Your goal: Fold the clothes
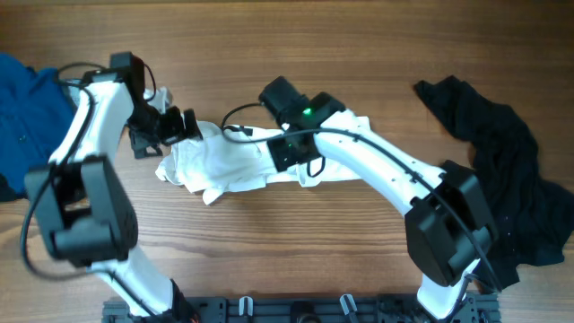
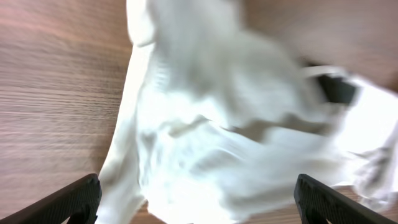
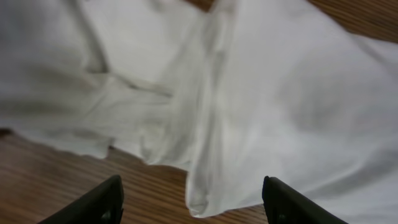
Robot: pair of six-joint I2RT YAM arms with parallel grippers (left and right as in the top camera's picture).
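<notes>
The shirt [image 1: 233, 161] lies crumpled on the table [image 1: 359, 247], under both wrists. The left fingers [image 2: 74, 200] stand wide apart, released, gripping nothing; the right fingers [image 3: 99, 205] are spread too, empty, over the cloth.

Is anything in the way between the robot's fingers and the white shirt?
No, nothing visible. The left fingers and right fingers hang open right over the white shirt, bare cloth beneath them. The blue cloth and black cloth lie off to the sides.
</notes>
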